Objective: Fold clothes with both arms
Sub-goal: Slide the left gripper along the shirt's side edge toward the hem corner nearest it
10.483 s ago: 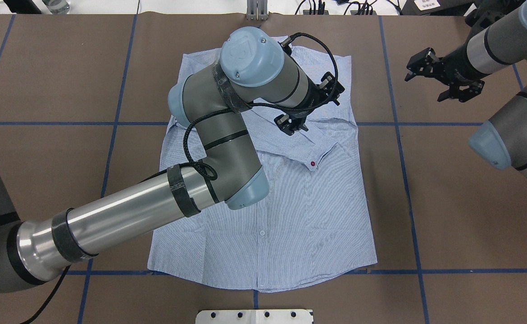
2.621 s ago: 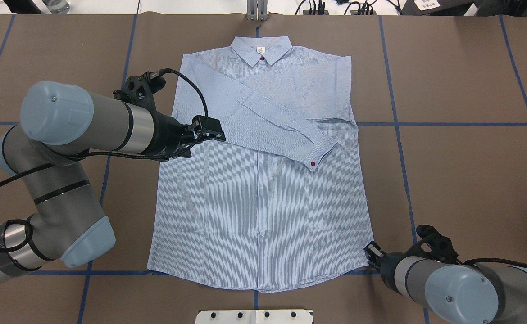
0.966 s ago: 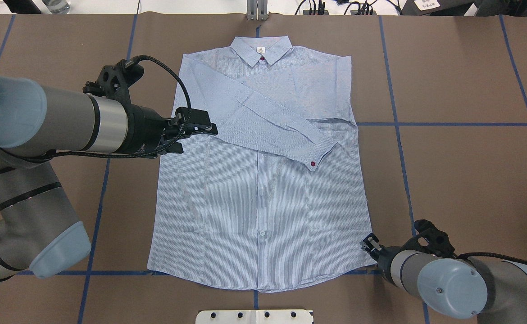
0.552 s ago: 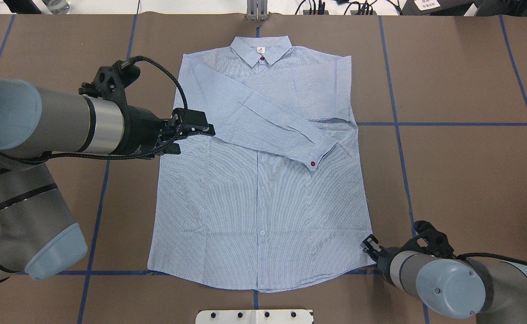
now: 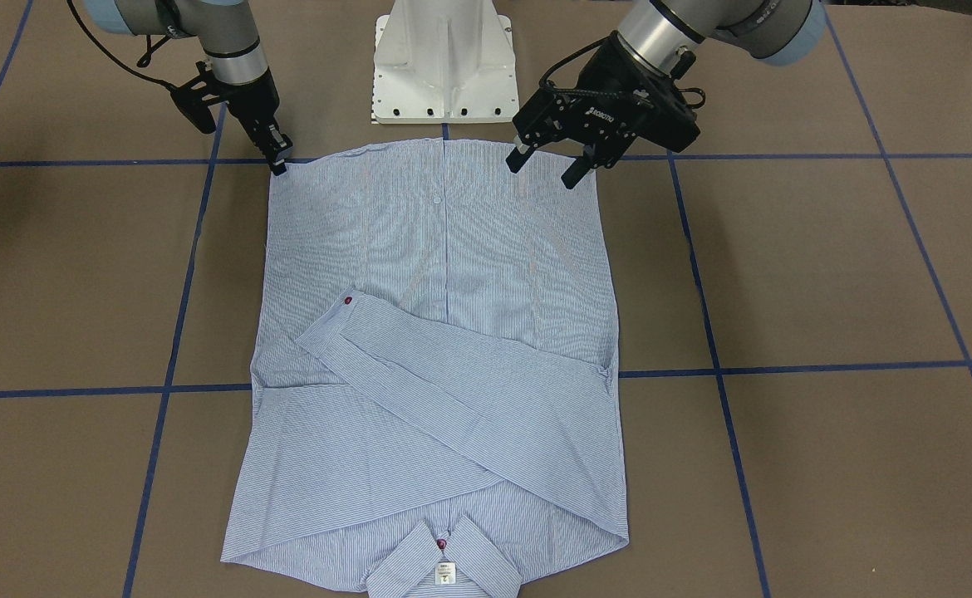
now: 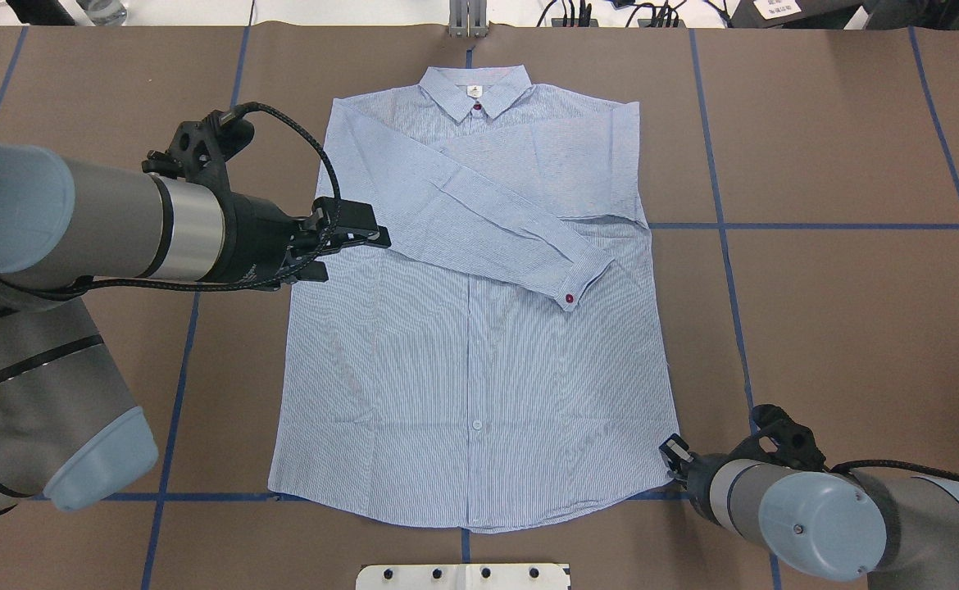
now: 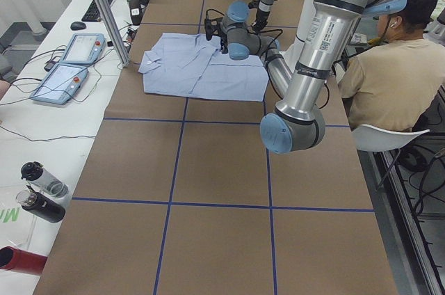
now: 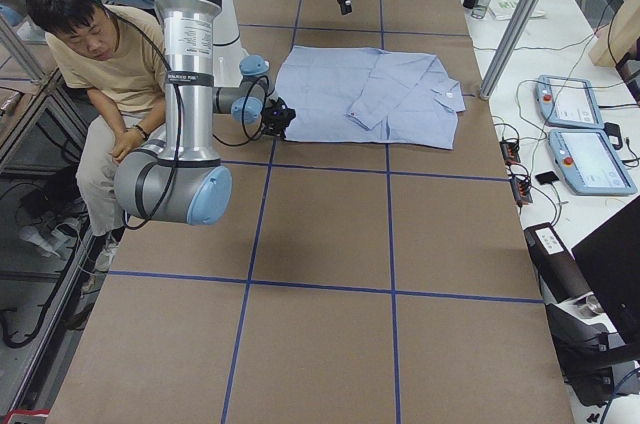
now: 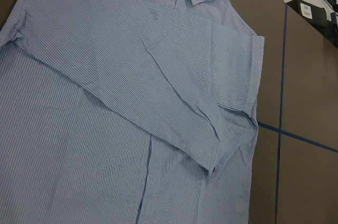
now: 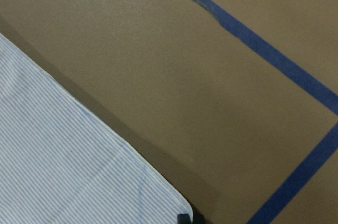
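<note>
Front-facing view: The light blue striped shirt lies flat and face up on the brown-papered table. Its hem is toward the robot's base and both sleeves are crossed over the chest. Your left gripper hangs with its jaws apart and holds nothing. Your right gripper stands at the hem corner on its own side. It is seen edge-on, so this view does not show whether its jaws are together or on cloth.

Overhead view: The left gripper sits over the shirt's side seam, just below the armpit. The right gripper is at the hem corner, touching it or just beside it.

Side views: These are too small to settle the right jaws. From the left end, the left gripper appears raised off the fabric.

Left wrist view: This shows the crossed sleeve and its red-buttoned cuff, along with the shirt's body, the collar and part of the table. No fingers are in view.

Right wrist view: The hem corner lies flat on the paper and is not lifted. Two black fingertips sit right at its point, with the cloth between them.

Assessment: The step in hand looks like securing the hem for a bottom-up fold.

- Seat the right pads low and well onto the corner, so that both layers are caught and not just the edge.
- Bring the left gripper down to the opposite hem corner before any lift.
- Raise both corners together and level. An uneven pull is likely to skew the body and shift the crossed sleeves.
</note>
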Robot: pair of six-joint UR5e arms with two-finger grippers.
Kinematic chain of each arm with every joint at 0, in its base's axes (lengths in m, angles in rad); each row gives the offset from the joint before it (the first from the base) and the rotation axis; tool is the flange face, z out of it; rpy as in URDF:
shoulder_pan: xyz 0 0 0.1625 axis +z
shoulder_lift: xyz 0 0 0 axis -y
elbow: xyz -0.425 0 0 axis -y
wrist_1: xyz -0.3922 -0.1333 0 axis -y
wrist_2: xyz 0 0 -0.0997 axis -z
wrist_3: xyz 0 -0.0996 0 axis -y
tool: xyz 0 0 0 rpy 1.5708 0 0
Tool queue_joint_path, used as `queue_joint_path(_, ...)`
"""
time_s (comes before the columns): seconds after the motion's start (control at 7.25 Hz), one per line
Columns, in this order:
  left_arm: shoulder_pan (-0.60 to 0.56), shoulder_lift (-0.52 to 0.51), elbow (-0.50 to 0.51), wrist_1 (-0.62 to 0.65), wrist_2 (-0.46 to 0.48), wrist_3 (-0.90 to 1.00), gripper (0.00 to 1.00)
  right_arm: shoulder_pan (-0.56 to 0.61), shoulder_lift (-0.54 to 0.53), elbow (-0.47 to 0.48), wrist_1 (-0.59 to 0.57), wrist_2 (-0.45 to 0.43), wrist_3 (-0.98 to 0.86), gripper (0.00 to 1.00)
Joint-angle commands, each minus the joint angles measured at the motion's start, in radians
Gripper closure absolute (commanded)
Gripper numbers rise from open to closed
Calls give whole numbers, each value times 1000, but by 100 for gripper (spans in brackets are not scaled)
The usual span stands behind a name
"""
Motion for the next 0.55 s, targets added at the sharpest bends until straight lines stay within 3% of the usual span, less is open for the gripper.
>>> queue_joint_path(0.0,0,2,-1,0,0,0,1,1,-2,17,-1,3,-2,100)
queue_joint_path(0.14,0,25,-9,0,29,-21,1,8,-3,34,-1,6,-9,100)
queue_joint_path(0.28,52,98,-47,0,104,-94,1,11,-6,40,-1,28,-11,100)
queue_joint_path(0.41,101,167,-76,0,112,-103,1,14,-6,48,-1,32,-11,100)
